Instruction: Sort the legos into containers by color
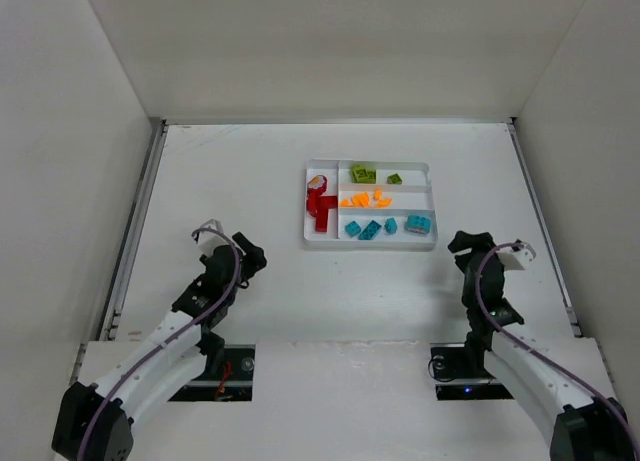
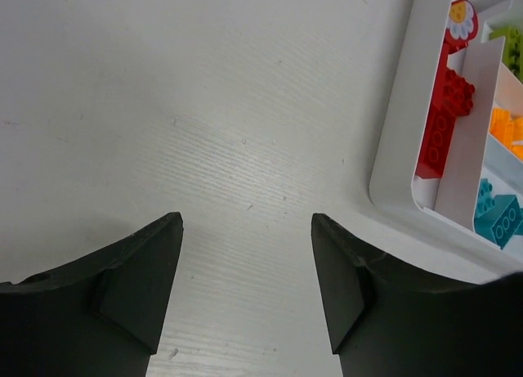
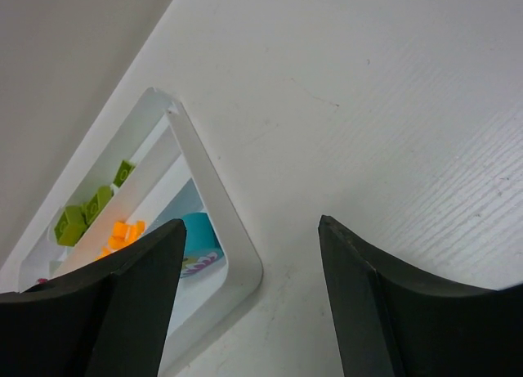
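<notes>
While my left tool (image 2: 245,222) and right tool (image 3: 253,223) both gape empty, the legos (image 1: 362,198) in the tray (image 1: 306,221) look light, hard and slick. I'd pinch one across flat sides.

No legible text or markings

This looks like a robot lab. A plain white tabletop (image 1: 330,301) is boxed in by bare white walls (image 1: 330,51) at its left, right and far edges. The left arm (image 1: 170,341) and the right arm (image 1: 530,366), both white robot arms, are fixed at the near edge, with purple wires (image 1: 236,266) on them. Metal strips (image 1: 132,231) run along the side edges. A white tray (image 1: 380,245) of little toy bricks (image 1: 370,228) sits on it.
</notes>
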You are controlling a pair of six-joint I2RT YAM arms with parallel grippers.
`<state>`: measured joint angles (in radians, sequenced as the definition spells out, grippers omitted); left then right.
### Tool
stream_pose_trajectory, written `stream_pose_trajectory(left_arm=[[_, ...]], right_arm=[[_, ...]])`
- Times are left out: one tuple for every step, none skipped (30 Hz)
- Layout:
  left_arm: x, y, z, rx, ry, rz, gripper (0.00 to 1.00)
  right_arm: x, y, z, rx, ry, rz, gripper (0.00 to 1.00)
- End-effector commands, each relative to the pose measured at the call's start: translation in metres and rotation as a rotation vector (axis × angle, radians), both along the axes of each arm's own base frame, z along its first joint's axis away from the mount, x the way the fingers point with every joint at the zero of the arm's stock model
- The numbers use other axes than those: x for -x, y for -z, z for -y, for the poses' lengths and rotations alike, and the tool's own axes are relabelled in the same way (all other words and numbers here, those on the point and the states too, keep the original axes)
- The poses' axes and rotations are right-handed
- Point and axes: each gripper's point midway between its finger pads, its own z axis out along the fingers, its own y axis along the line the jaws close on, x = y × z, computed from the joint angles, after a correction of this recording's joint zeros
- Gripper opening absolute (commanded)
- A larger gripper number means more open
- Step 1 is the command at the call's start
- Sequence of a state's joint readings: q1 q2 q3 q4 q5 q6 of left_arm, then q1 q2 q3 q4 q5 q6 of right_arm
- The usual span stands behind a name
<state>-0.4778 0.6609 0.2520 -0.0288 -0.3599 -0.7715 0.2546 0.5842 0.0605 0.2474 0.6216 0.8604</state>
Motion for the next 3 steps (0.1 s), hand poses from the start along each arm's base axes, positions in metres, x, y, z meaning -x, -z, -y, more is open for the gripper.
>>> stream_pose_trajectory(left_arm=[[-0.0064,-0.0034,0.0023,0.015,-0.013,0.037,0.61],[-0.0059,-0.0023,0.0038,0.013,-0.007,0.033,0.62],[-0.005,-0.0012,0.0053,0.012,0.0,0.032,0.64]], right_arm=[[-0.0069,-0.0212,0.0019,-0.011,0.024,0.063,0.73],[-0.007,-0.0219,0.0014,-0.012,0.023,0.066,0.74],[-0.0068,-0.0223,0.0015,-0.013,0.023,0.071,0.75]])
